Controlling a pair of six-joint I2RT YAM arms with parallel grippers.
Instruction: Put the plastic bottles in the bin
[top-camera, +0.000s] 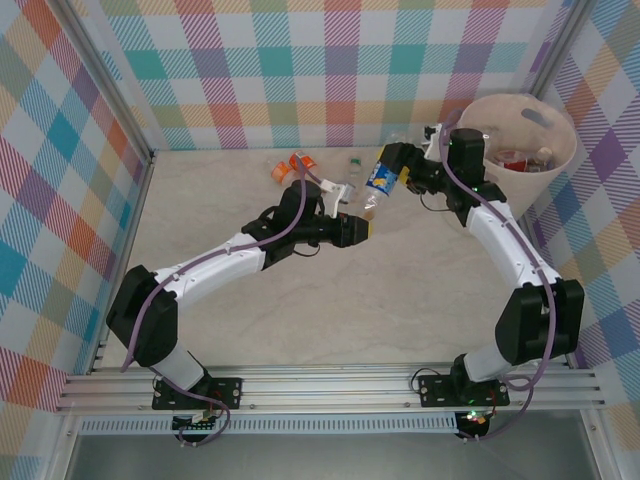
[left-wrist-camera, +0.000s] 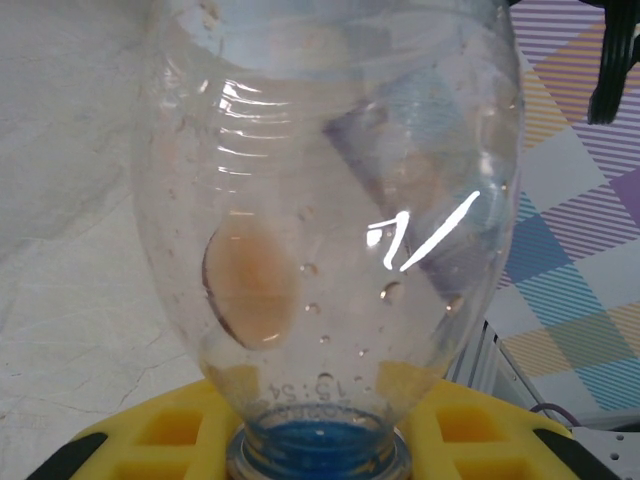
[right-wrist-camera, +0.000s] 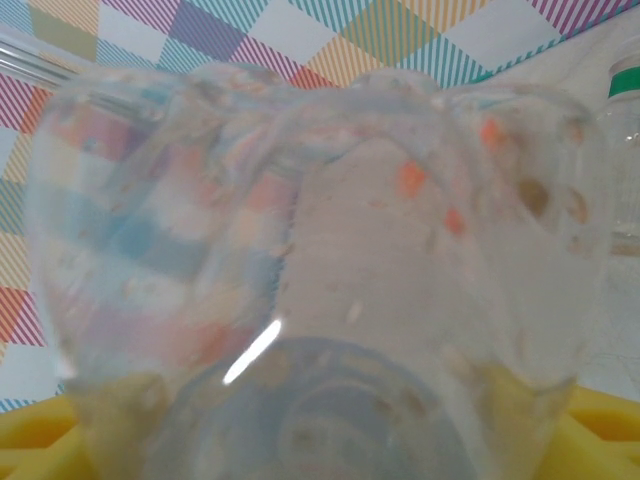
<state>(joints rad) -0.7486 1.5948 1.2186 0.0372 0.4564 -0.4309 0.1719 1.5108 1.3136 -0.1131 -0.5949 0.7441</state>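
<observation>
Left gripper (top-camera: 357, 228) is clamped tight on the neck of a blue-labelled bottle (top-camera: 381, 178), just above its blue cap, and holds it in the air over the middle of the bench (top-camera: 300, 310), base pointing toward the far right. The right gripper (top-camera: 402, 165) sits at that base with a yellow finger on either side of it. Whether the fingers are pressing on the plastic I cannot tell.

This looks like a handover: the bottle is passing from the left arm to the right, which is the one beside the bin (top-camera: 562, 165) in the far right corner. The next move calls for the right gripper to have a firm hold on the base before the left lets go of the neck. The smooth, rounded base could slip if the release comes early. After that it is a short swing over the rim and a drop.

By count, one bottle is in the air between the two grippers. Lying on the far side of the bench are an orange-marked bottle (top-camera: 297, 165) (possibly two lying close together) and a green-capped bottle (top-camera: 353, 160). There is one bin, with a few bottles already inside, too jumbled to count.
</observation>
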